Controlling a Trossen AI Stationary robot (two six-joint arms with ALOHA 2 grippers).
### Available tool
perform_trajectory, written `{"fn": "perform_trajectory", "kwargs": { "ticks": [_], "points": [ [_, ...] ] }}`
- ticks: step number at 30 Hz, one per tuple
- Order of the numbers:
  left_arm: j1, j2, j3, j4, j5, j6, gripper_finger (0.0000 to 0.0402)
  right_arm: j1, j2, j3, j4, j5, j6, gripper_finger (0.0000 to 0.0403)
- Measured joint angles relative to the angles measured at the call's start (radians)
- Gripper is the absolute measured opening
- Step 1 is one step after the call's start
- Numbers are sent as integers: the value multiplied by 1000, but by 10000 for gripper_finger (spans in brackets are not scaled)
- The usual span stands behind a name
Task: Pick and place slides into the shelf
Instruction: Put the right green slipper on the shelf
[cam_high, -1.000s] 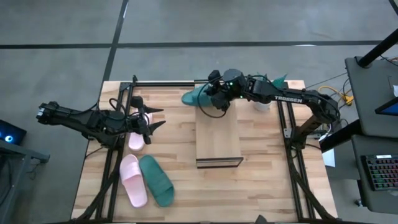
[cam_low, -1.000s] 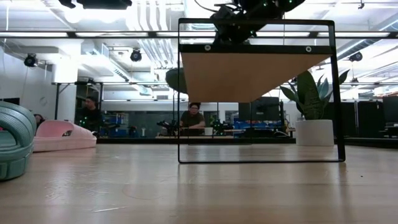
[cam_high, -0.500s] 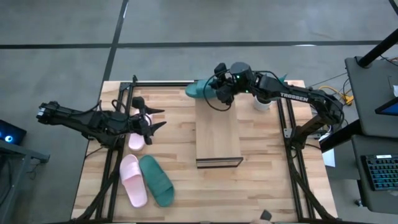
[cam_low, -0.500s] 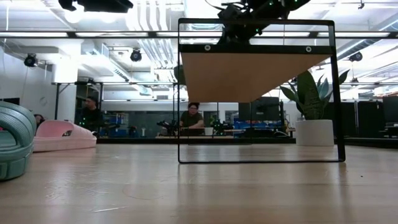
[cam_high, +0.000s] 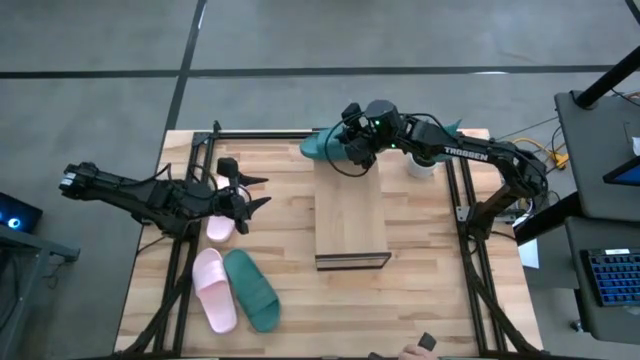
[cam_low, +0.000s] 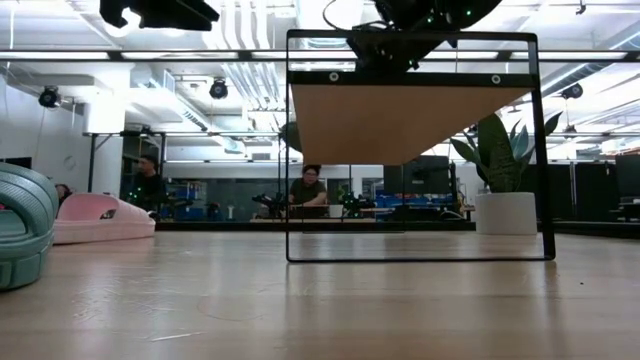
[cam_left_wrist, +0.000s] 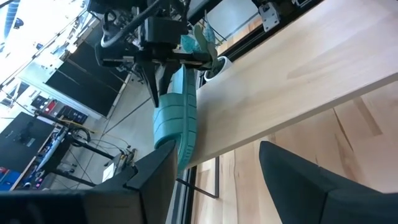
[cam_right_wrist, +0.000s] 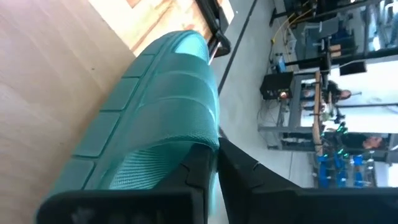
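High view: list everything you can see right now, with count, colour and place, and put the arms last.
Teal slides: two; one at the shelf's far end in the right gripper, one on the table's near left.
Pink slides: two; one beside the near teal one, one under the left gripper.
Shelf: one, light wood, table centre.
Potted plant: one, white pot, far right of the table.
Table: one, light wood.
Left gripper: open, above the left side.
Right gripper: shut on the teal slide.
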Motion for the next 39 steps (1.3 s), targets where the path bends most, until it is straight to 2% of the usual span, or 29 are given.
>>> {"fn": "perform_trajectory", "kwargs": {
  "ticks": [6, 13, 18, 22, 25, 31, 39],
  "points": [
    [0, 2, 0, 1, 0, 0, 213, 0, 1, -2, -28, 26, 33, 62],
    [0, 5, 0, 8, 0, 0, 213, 0, -2, -2, -67, 36, 114, 130],
    [0, 5, 0, 8, 0, -1, 213, 3, -5, -2, -75, 106, 158, 171],
    [0, 5, 0, 8, 0, -1, 213, 18, -19, -2, -75, 216, 202, 186],
    [0, 5, 0, 8, 0, -1, 213, 35, -44, -2, -78, 275, 255, 185],
    [0, 5, 0, 8, 0, -1, 213, 77, -115, -1, -143, 278, 363, 163],
    [0, 5, 0, 8, 1, 1, 213, 135, -157, -1, -412, 269, 550, 80]
  ]
}}
